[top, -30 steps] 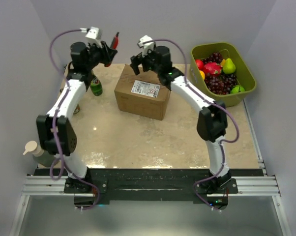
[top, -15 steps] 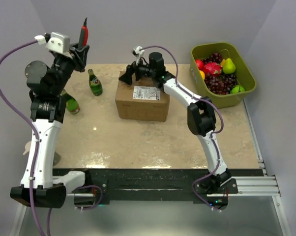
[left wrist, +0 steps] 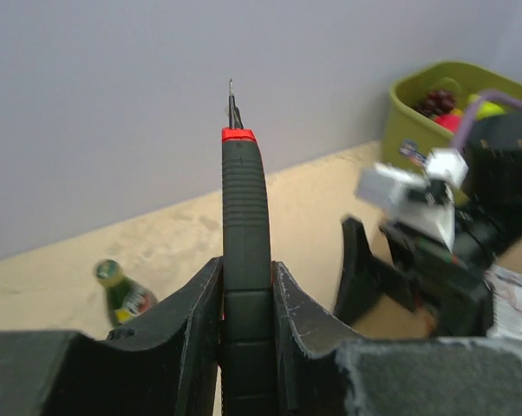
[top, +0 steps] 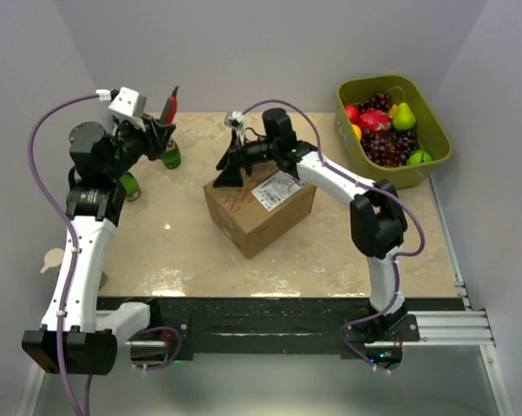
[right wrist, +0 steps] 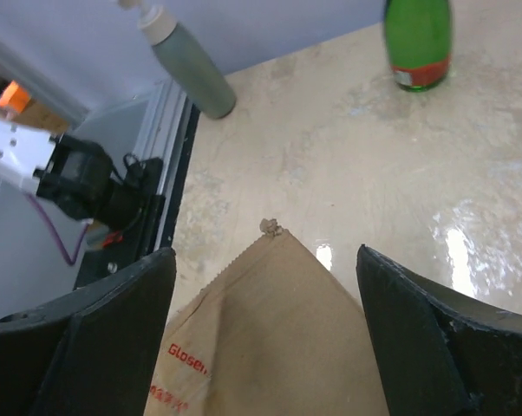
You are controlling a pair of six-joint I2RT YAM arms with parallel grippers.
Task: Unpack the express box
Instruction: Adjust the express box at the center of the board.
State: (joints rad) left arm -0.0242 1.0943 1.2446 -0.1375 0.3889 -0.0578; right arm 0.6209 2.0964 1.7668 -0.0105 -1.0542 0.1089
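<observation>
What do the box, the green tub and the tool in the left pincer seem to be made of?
The express box: brown cardboard, matte, with a white paper label. The green tub: probably plastic, smooth, rounded rim. The tool: black ribbed grip, likely rubber or plastic, thin metal-looking tip.

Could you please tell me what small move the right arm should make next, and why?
Probably draw the right gripper back from the brown corrugated cardboard box. Its open jaws straddle a top corner of the box without gripping it. Drawing back would likely clear the box while the left gripper, shut on the red-and-black cutter, brings that tool over to it.
</observation>
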